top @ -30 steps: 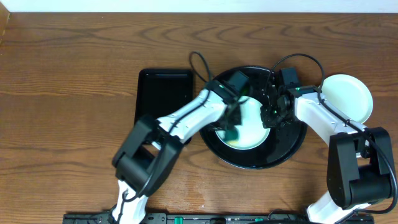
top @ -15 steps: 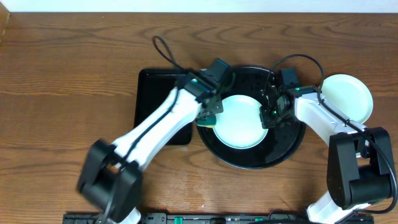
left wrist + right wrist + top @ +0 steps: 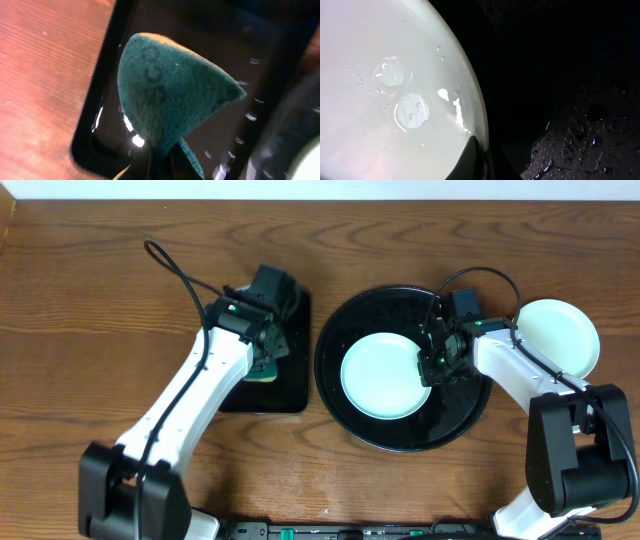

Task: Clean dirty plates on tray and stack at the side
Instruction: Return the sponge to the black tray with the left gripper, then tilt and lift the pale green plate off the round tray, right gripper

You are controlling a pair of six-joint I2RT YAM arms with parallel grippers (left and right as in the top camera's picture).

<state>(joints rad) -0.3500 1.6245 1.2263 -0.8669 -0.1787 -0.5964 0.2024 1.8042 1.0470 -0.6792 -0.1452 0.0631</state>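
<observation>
Overhead: the round black tray (image 3: 400, 432) sits at the table's (image 3: 100, 300) centre-right. One mint-white plate (image 3: 380, 377) lies flat inside it, left of the tray's middle. We see no smear on it. In the right wrist view its surface carries water drops, and the tray floor beside it is wet.

Right gripper (image 3: 431, 362): over the tray, with its fingers pressed together on the right rim of this plate, pinching it.

A second plate (image 3: 560, 335) rests on the table just right of the round tray, off it. We cannot tell whether another plate lies under it.

Left gripper (image 3: 156, 167): over the rectangular black tray (image 3: 290, 388), left of the round tray. Its fingers are clamped on a green scouring sponge (image 3: 170, 95) with a yellow edge, which is folded into a cone. Droplets glint on the tray floor below.
</observation>
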